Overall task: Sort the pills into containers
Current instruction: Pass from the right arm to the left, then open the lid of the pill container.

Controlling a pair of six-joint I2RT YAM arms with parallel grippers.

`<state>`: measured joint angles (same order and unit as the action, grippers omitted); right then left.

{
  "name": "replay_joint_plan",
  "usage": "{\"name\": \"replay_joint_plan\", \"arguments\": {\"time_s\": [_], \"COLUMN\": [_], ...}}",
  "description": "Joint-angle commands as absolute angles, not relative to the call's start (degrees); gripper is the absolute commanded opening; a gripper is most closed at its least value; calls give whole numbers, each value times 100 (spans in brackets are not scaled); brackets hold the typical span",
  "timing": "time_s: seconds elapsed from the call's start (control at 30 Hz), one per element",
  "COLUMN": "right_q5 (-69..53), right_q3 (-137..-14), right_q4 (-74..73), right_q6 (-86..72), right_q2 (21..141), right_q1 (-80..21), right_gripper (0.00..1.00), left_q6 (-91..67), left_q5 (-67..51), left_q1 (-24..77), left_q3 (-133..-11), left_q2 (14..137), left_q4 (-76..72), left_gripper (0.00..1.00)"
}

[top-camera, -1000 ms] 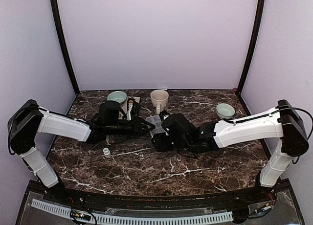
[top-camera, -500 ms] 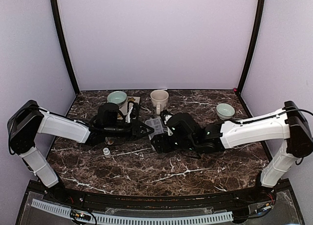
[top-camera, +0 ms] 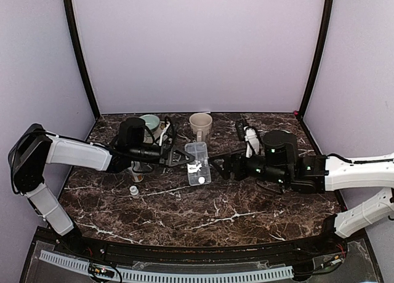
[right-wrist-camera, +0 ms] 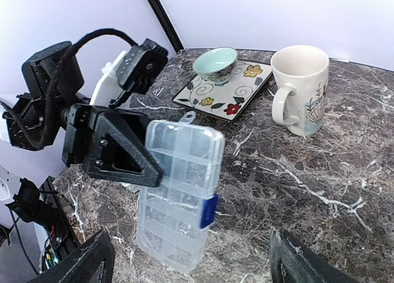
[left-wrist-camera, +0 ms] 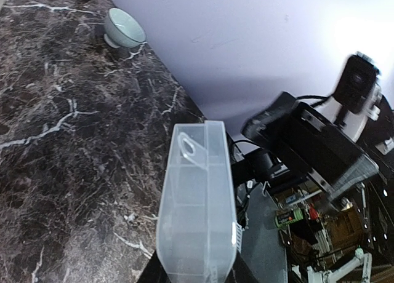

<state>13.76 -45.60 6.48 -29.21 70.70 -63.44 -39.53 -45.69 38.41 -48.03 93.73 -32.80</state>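
My left jaws (right-wrist-camera: 152,170) pinch the pill organizer (right-wrist-camera: 178,197) by one long edge, holding it over the middle of the table (right-wrist-camera: 308,172), tilted. I cannot tell whether its low end touches the marble. My right jaws (top-camera: 221,166) stand spread wide just beside it, gripping nothing. As I judge it, the step is getting the lid open, so I should hold the left pinch firm and level, then bring one right fingertip onto the blue clasp (right-wrist-camera: 208,210) without twisting the tray out of my grip. The cream mug (right-wrist-camera: 300,89) and the pale green bowl (right-wrist-camera: 215,63) on its patterned plate (right-wrist-camera: 246,89) sit close behind, crowding any swing that way. A second green bowl (left-wrist-camera: 123,28) stands well apart, and a small white cap (top-camera: 133,190) lies near my left arm.
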Motion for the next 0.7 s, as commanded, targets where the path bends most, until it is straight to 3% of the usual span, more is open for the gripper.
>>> {"name": "replay_joint_plan", "arguments": {"time_s": [0.0,0.3,0.67], "right_q5": [262,-1189,-1935], "right_q3": [-4065,-3769,-3530], "right_q4": [1638,2642,3457], "right_q6": [-2988,-3532,-4130], "right_q2": [6637,6702,6867], "right_q1": [-5853,-5432,-5405], "right_gripper": [86,78,73], "left_q6": [-3615,-4691,-5050], "left_q5": [-5796,-6935,-7201], "left_q1": [3769,3674,3674], "left_q3": [-5079,-5199,-5384], "left_q2": [9098,9349,9444], "left_q4": [-3371,-4756,-5140], "left_gripper": [0,0,0]}}
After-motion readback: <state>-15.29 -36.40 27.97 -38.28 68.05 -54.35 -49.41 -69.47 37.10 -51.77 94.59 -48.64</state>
